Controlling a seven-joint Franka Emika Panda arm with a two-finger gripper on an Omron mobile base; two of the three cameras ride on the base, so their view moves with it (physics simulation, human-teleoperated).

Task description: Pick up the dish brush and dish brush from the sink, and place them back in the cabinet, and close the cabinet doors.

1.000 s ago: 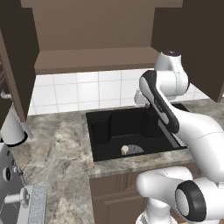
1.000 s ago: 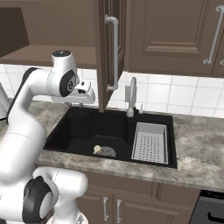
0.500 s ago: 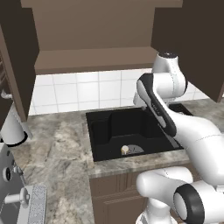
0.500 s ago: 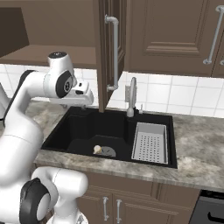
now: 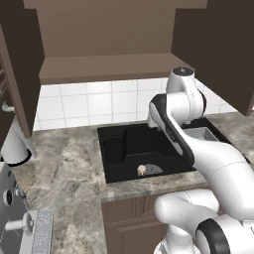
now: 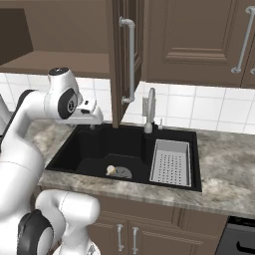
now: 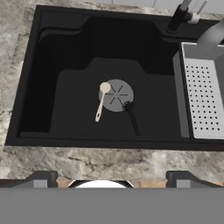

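Note:
Two dish brushes lie on the floor of the black sink point(image 7: 57, 65). The whitish-handled brush point(image 7: 101, 101) has its head on the round grey drain point(image 7: 118, 95). Just to its right the black-handled brush point(image 7: 131, 118) lies with its bristles at the drain's edge. My gripper point(image 7: 111, 178) hangs high above the sink's front edge, open and holding nothing. The brush's pale head point(image 5: 142, 169) also shows in the sink point(image 5: 114, 144). The cabinet point(image 5: 109, 67) stands open above, its shelf bare. One cabinet door point(image 6: 124, 50) swings out beside my hand point(image 6: 92, 117).
A curved grey faucet point(image 6: 149, 107) stands behind the sink. A grey perforated basket point(image 6: 171, 162) fills the sink's right part. Granite counter point(image 5: 64, 168) surrounds the basin. A white appliance point(image 5: 15, 146) stands at the far left. The open door's bar handle point(image 6: 131, 60) juts out near the arm.
The arm's upper part has shifted slightly left and the hand has dropped a little over the sink. The brushes have not moved.

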